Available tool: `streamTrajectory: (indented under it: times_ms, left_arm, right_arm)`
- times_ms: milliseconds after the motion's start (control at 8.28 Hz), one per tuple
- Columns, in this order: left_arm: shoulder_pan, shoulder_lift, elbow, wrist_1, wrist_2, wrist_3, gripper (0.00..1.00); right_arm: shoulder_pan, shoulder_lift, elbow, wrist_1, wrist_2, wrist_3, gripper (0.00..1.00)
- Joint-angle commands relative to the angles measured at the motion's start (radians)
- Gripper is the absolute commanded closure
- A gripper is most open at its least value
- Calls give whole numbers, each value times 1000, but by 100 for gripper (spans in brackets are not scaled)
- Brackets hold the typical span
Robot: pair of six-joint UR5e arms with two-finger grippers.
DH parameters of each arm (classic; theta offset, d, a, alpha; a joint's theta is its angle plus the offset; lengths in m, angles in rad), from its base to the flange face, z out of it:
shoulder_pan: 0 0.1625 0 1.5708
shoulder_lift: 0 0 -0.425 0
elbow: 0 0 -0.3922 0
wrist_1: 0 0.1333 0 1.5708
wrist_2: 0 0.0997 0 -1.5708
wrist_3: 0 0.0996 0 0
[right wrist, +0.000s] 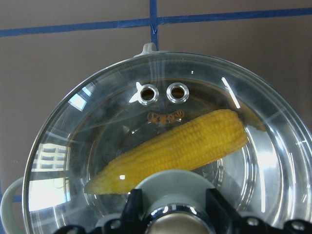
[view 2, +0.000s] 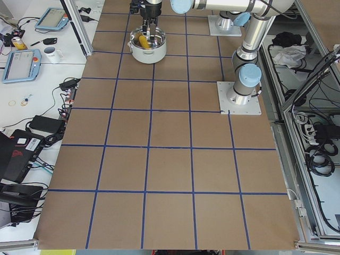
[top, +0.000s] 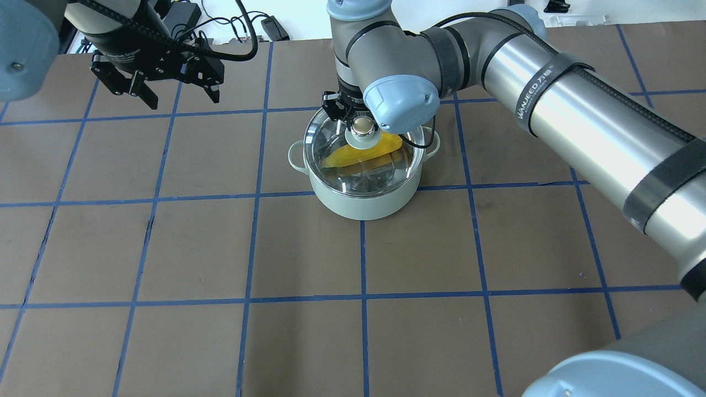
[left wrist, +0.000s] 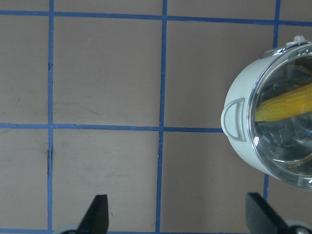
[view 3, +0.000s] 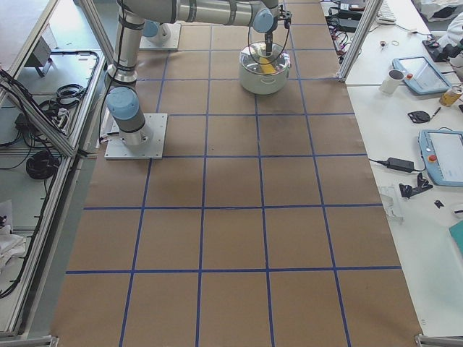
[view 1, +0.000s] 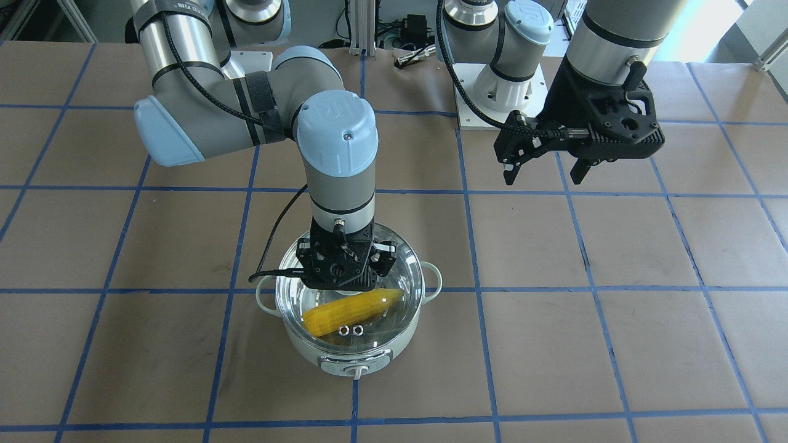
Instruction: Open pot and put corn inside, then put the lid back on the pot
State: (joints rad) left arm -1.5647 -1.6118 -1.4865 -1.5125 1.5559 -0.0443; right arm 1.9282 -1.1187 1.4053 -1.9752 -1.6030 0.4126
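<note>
The pale green pot [view 1: 354, 360] stands on the table with the yellow corn [view 1: 345, 314] lying inside it. The clear glass lid [view 1: 403, 271] sits on the pot's rim, its two vent holes toward the control knob. My right gripper [right wrist: 173, 209] points straight down over the pot, and its fingers [right wrist: 132, 207] press both sides of the lid's knob [top: 361, 128]. The corn [right wrist: 180, 148] shows through the glass. My left gripper [view 1: 545, 172] is open and empty, raised above the bare table well away from the pot [left wrist: 239, 141].
The table is brown paper with a blue tape grid. The right arm's elbow [view 1: 335, 129] hangs over the area behind the pot. The left arm's base plate [view 1: 498, 104] is at the back. A bench with tablets and cables lies beyond the table's front side.
</note>
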Motion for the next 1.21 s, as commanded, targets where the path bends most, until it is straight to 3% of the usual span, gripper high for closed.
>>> streamTrajectory:
  times_ms: [0, 242, 362, 483, 846, 1087]
  left_arm:
    - [0, 0, -1, -2, -4, 1, 0]
    - [0, -2, -1, -2, -5, 0, 0]
    - [0, -2, -1, -2, -5, 0, 0]
    - [0, -2, -1, -2, -5, 0, 0]
    - [0, -2, -1, -2, -5, -5, 0]
    - [0, -2, -2, -2, 6, -6, 0]
  right_arm:
    - [0, 5, 3, -7, 0, -2, 53]
    - [0, 5, 3, -7, -2, -2, 53]
    - [0, 7, 3, -7, -2, -8, 30]
    - [0, 7, 3, -7, -3, -8, 0]
    - [-9, -18, -2, -2, -29, -11, 0]
    - [-72, -128, 14, 72, -22, -61, 0]
